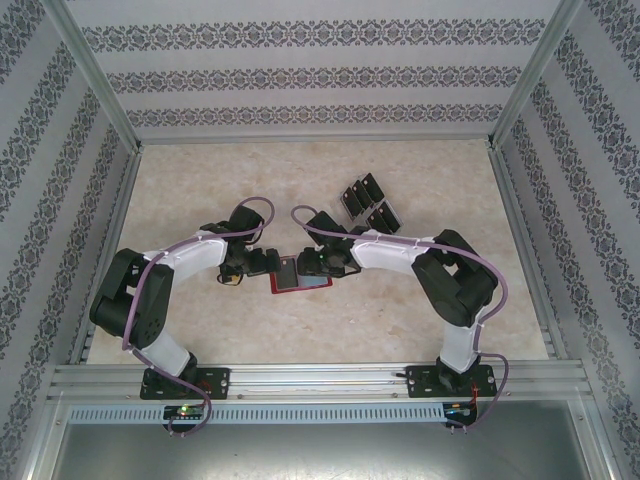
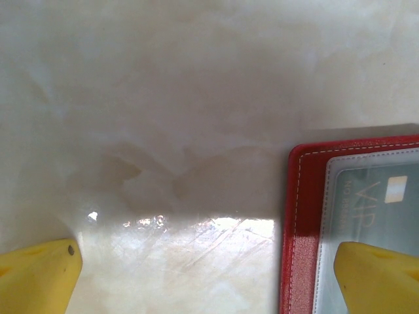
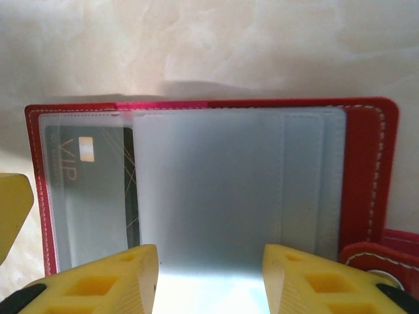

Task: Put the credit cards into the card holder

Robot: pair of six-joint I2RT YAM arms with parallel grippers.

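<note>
Only readable thing here is showing on the dark rectangular card (image 3: pixel 91 196) sitting under a clear pocket of the red leather-like folding wallet (image 3: pixel 366 170): it's reading "VIP" in pale letters. Finer print beside it is coming out too blurry.

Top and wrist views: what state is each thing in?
card holder, open, lying flat.
VIP card, tucked inside a clear sleeve.
loose credit cards, outside the holder, grouped farther back.
left gripper, wide open, one finger over the holder.
right gripper, part open above the holder, nothing visibly held.
</note>
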